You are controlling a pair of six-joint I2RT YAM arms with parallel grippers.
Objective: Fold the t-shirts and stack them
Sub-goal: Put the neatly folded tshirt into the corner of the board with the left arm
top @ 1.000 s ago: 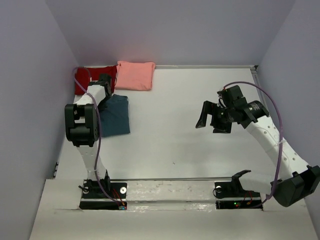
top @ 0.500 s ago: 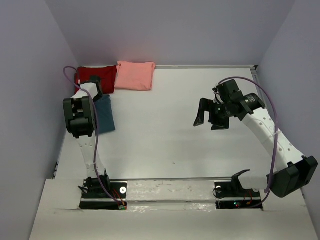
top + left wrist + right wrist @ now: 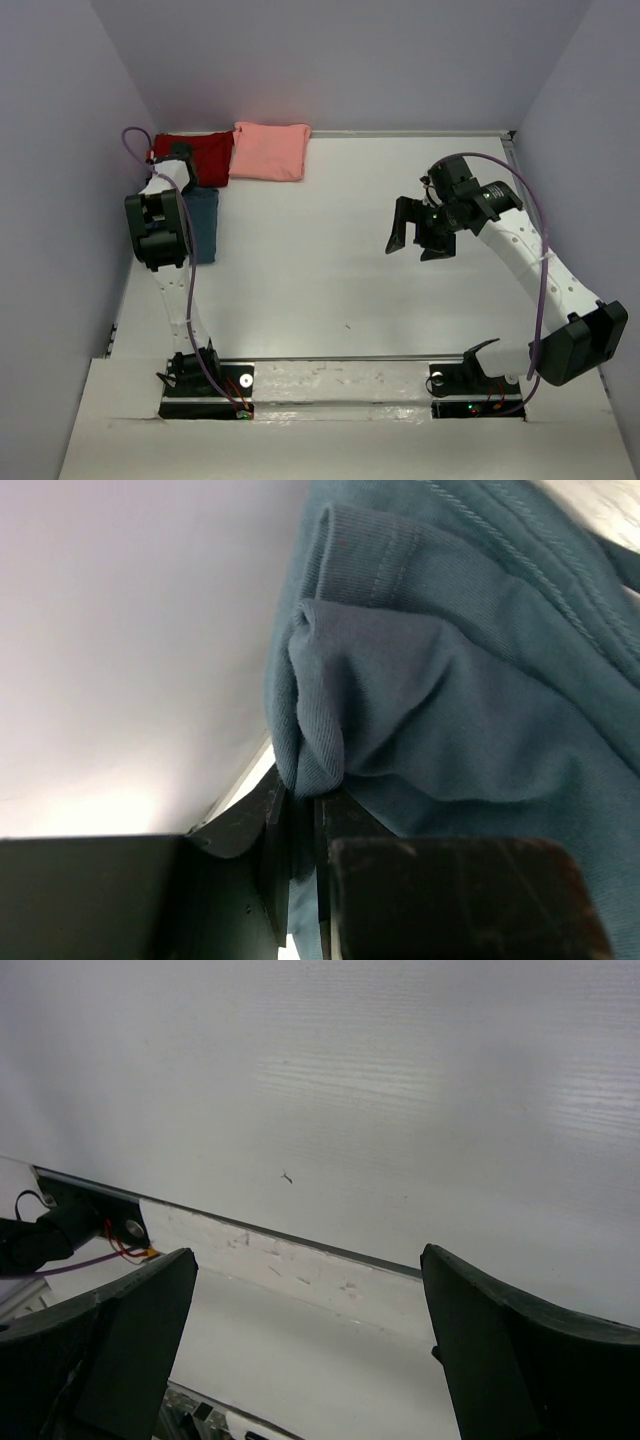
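The folded teal-blue t-shirt (image 3: 204,225) hangs at the far left of the table, mostly hidden behind my left arm. My left gripper (image 3: 305,805) is shut on a bunched fold of the teal-blue t-shirt (image 3: 450,680), lifted close to the left wall. The dark red t-shirt (image 3: 205,155) lies folded in the back left corner, just beyond my left gripper (image 3: 180,160). The salmon-pink t-shirt (image 3: 270,150) lies folded to its right. My right gripper (image 3: 420,228) hovers open over the bare table at centre right, nothing between its fingers (image 3: 130,1330).
The left wall (image 3: 70,200) stands right beside my left arm. The table's front rail (image 3: 300,1250) and the arm bases (image 3: 205,385) lie along the near edge. A small dark speck (image 3: 287,1177) marks the table surface.
My left gripper has carried the teal-blue t-shirt leftward and back toward the red one; less of it shows now. The right gripper drifted slightly left, still open.
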